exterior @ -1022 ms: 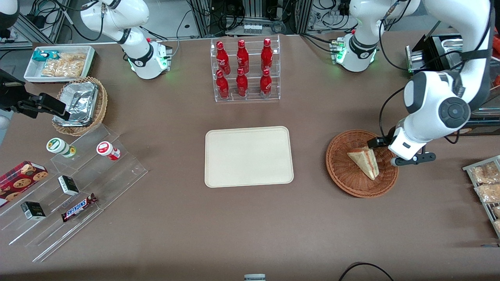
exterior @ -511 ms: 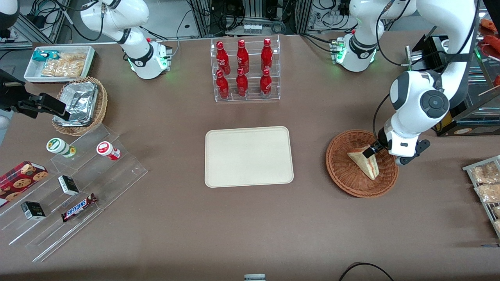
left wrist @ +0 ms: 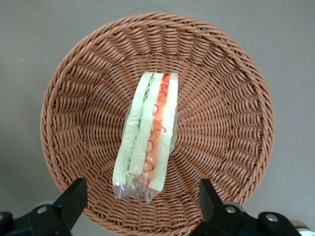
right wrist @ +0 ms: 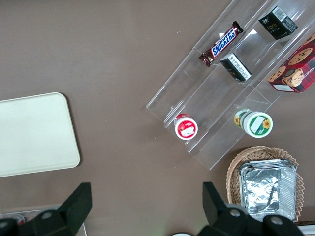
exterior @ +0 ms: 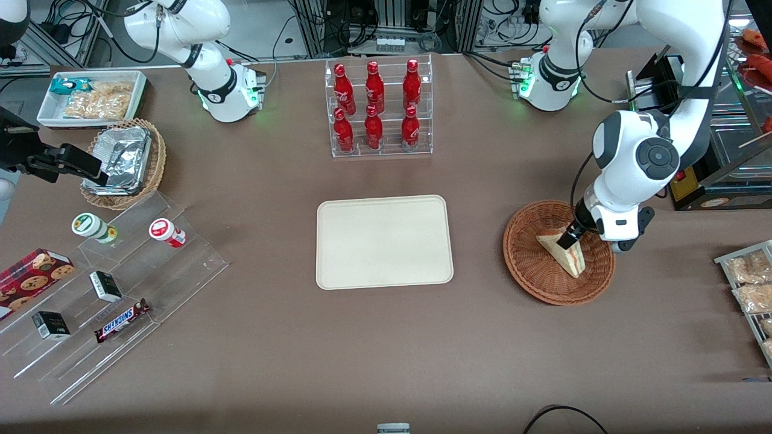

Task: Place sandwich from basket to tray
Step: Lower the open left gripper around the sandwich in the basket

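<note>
the sandwich (exterior: 564, 254) lies inside the basket (exterior: 531, 265), which stands on the brown worktop (exterior: 386, 337) toward the working arm's end. in the left wrist view the sandwich (left wrist: 146, 135) is seen edge-up near the middle of the basket (left wrist: 221, 98), wrapped in clear film, with pale bread slices, green filling on one side and red and orange filling on the other. the claw (exterior: 567, 239) hangs directly above the sandwich, over the part of the basket that is farther from the front camera. in the left wrist view the claw (left wrist: 142, 199) is released: its two dark fingers (left wrist: 74, 196) stand wide apart, one on each side of the sandwich, and they do not touch it. whether the fingertips are already down between the basket walls, i cannot tell. the tray (exterior: 384, 242) lies flat in the middle of the worktop, well apart from the basket, and nothing is on it. farther from the front camera than the tray stands a clear rack (exterior: 379, 108) with red bottles (exterior: 374, 87) in two rows. toward the parked arm's end there is a tan basket with foil trays (exterior: 123, 160) and a clear stepped stand (exterior: 114, 283) with small snacks on it.
</note>
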Controlling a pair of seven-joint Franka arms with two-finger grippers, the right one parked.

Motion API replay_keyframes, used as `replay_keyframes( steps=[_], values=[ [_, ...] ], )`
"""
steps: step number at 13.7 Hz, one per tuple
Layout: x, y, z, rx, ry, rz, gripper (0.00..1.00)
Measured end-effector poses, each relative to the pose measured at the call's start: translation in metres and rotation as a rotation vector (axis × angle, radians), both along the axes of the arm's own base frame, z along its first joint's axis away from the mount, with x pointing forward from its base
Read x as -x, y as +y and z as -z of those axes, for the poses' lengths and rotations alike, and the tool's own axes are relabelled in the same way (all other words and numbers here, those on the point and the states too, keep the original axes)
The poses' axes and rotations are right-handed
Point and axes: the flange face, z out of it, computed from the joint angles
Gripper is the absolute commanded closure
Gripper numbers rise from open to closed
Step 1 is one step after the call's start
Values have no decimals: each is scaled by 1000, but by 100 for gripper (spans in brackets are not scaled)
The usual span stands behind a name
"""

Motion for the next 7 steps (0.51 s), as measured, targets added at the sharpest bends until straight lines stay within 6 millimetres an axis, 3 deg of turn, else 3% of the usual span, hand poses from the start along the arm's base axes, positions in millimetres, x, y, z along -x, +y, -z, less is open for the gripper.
replay_keyframes(
  steps=[6,7],
  values=[
    [-2,1,36,6,30,-10,0],
    [-3,0,42,9,25,-11,8]
  ],
)
